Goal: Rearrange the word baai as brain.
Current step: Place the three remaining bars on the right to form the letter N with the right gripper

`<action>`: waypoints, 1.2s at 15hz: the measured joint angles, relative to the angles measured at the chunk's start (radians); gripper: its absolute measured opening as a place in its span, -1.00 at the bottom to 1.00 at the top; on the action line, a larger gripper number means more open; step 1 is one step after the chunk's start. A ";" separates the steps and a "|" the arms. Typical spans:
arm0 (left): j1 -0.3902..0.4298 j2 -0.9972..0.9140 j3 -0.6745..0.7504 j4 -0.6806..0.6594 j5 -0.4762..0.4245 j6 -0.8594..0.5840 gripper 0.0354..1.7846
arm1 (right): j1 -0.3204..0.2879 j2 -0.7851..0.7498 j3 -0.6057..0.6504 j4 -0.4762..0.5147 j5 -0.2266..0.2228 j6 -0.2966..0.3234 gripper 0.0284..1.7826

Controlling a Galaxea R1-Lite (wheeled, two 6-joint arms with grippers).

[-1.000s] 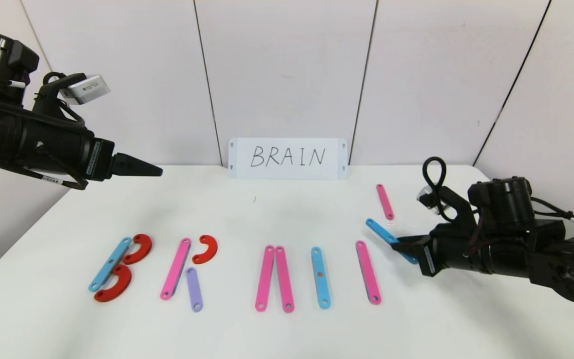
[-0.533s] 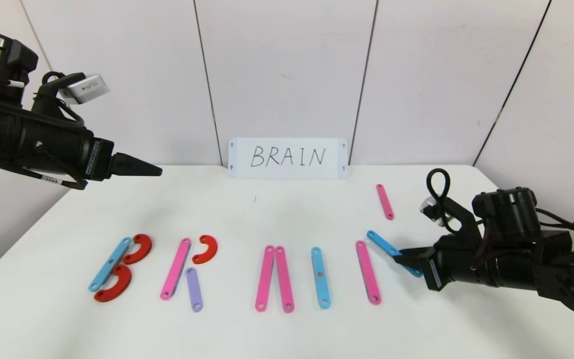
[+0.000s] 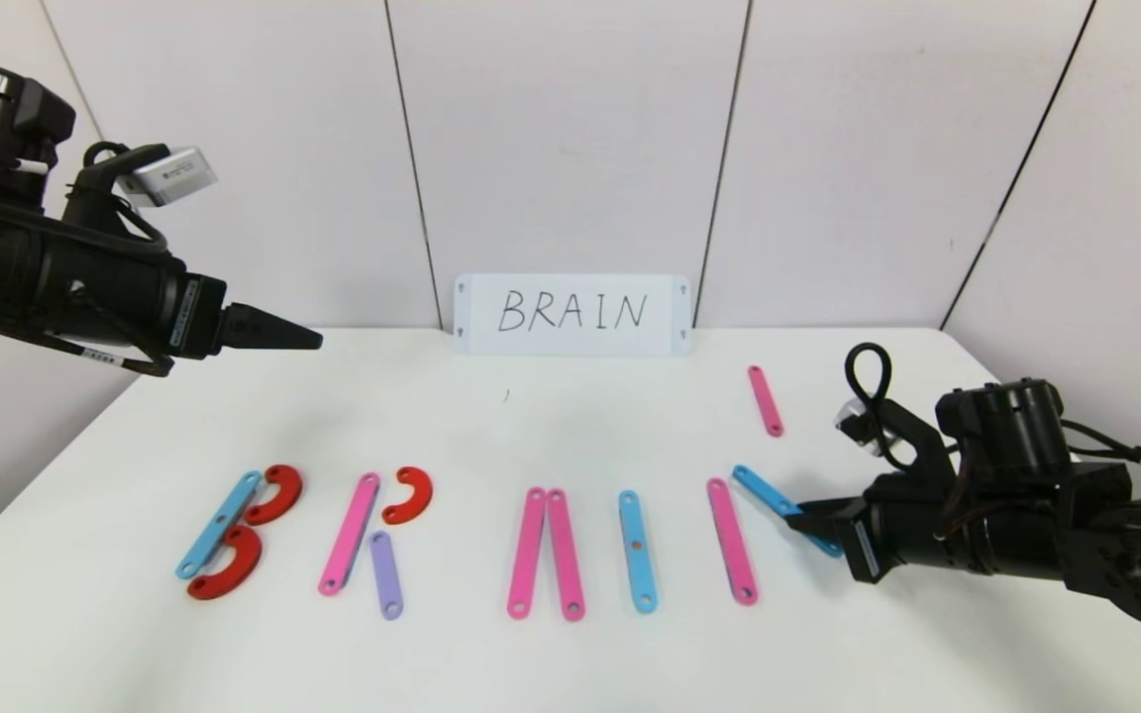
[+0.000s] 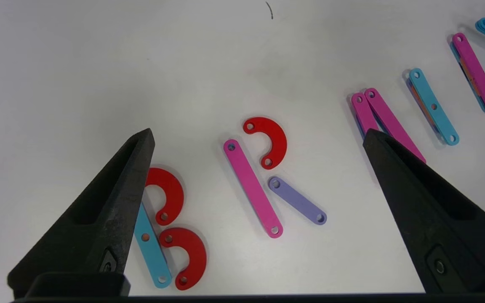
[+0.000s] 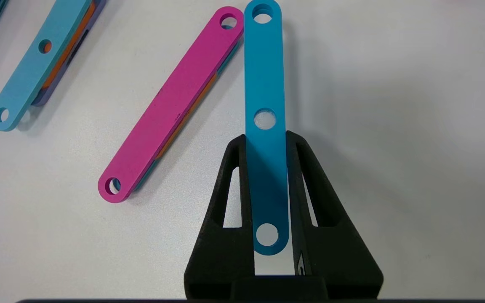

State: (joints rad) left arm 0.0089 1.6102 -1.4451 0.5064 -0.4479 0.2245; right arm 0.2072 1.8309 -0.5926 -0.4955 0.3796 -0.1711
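Right jaws [image 5: 266, 141] are clamped on a blue strip [image 5: 265, 84], one finger on each long edge, low over the bench [image 3: 570, 416]. That strip juts forward from the jaws, its far end just beside the top of a pink strip [image 5: 171, 105] that lies slanting off to one side of them. Beyond the pink strip lies the blue I [image 3: 636, 551], then a pink pair [image 3: 545, 553], the R [image 3: 372, 535] and the B [image 3: 239, 535]. A spare pink strip [image 3: 765, 400] lies farther back, well apart from the jaws. Left jaws [image 4: 259, 139] gape wide, empty, raised above the B and R.
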 joint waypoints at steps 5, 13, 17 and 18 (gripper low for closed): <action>0.000 -0.001 0.001 0.000 0.001 0.000 0.94 | 0.000 0.026 0.000 -0.001 -0.001 -0.009 -0.73; 0.000 -0.004 0.002 0.000 0.000 0.000 0.94 | 0.000 0.042 -0.007 -0.002 -0.001 -0.009 -0.73; -0.001 -0.004 0.001 0.000 0.000 0.000 0.94 | 0.000 0.049 -0.010 -0.002 -0.002 -0.010 -0.73; -0.001 -0.004 0.001 0.000 0.000 0.000 0.94 | 0.000 0.050 -0.010 -0.002 -0.002 -0.011 -0.73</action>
State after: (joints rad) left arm 0.0081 1.6062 -1.4436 0.5066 -0.4483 0.2240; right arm 0.2068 1.8809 -0.6023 -0.4972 0.3774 -0.1817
